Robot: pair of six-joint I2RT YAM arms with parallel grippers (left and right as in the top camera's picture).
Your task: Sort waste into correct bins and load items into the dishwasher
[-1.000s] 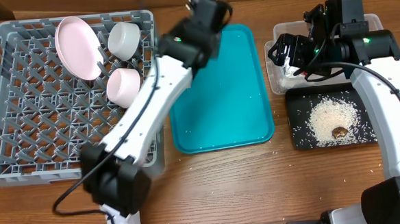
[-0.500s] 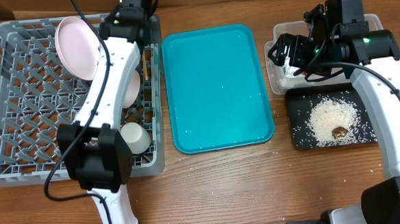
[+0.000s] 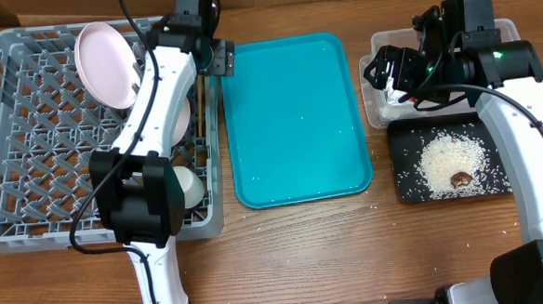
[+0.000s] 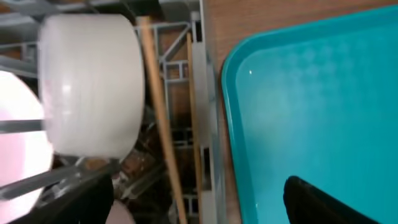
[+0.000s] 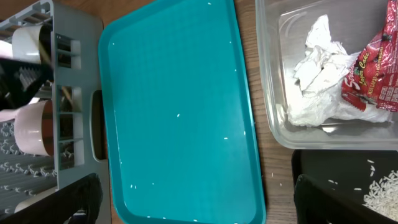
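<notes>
Left gripper: jaws spread, empty, at the right rim of the dish rack, beside the teal tray. Rack holds plate, pale bowl, white cup. Right gripper: spread, empty, over clear tub holding napkin and red wrapper. Rice and brown scrap lie on black tray.

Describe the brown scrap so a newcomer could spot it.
Find the shallow black tray right of the teal tray. Loose white rice covers its middle. The brown scrap sits in the pile's near right part, the only dark lump among pale grains.
</notes>
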